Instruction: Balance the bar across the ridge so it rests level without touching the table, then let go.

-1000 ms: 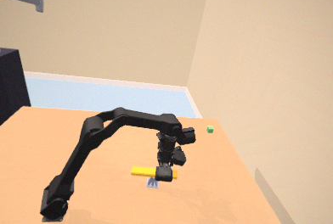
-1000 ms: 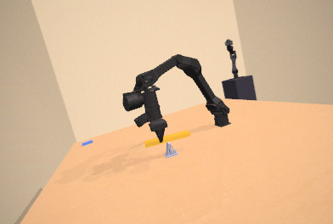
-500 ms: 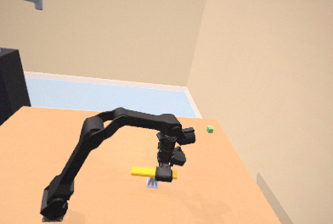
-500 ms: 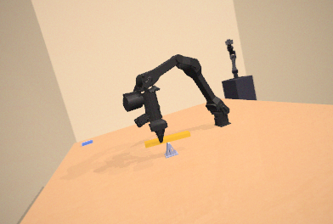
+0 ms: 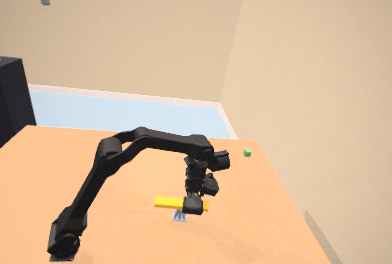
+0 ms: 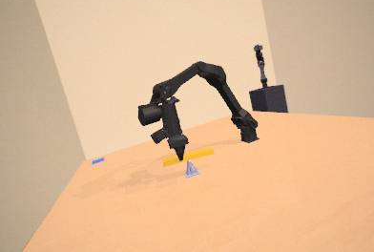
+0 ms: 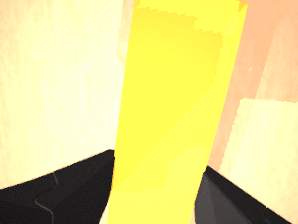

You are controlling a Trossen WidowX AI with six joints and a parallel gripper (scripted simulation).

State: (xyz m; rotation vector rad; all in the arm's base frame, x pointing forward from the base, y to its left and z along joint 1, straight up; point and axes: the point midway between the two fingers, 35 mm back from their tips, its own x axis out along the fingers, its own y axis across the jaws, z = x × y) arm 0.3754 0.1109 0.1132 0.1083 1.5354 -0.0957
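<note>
The yellow bar (image 5: pixel 167 202) (image 6: pixel 200 155) (image 7: pixel 172 100) is held across the top of the ridge, clear of the table and roughly level. The small grey ridge (image 5: pixel 179 216) (image 6: pixel 192 170) stands on the table, its peak at the bar's underside; whether they touch cannot be told. My gripper (image 5: pixel 193 209) (image 6: pixel 180 158) (image 7: pixel 156 167) is shut on the bar, off its middle, to the right of the ridge in the top view and to the left in the exterior view. The wrist view shows the bar between both fingers; the ridge is not visible there.
A small green block (image 5: pixel 247 152) lies near the table's far right corner in the top view. A blue block (image 6: pixel 97 160) lies near the table's left corner in the exterior view. A dark box (image 5: pixel 14 101) (image 6: pixel 270 99) with another arm (image 6: pixel 261 69) stands beyond the table.
</note>
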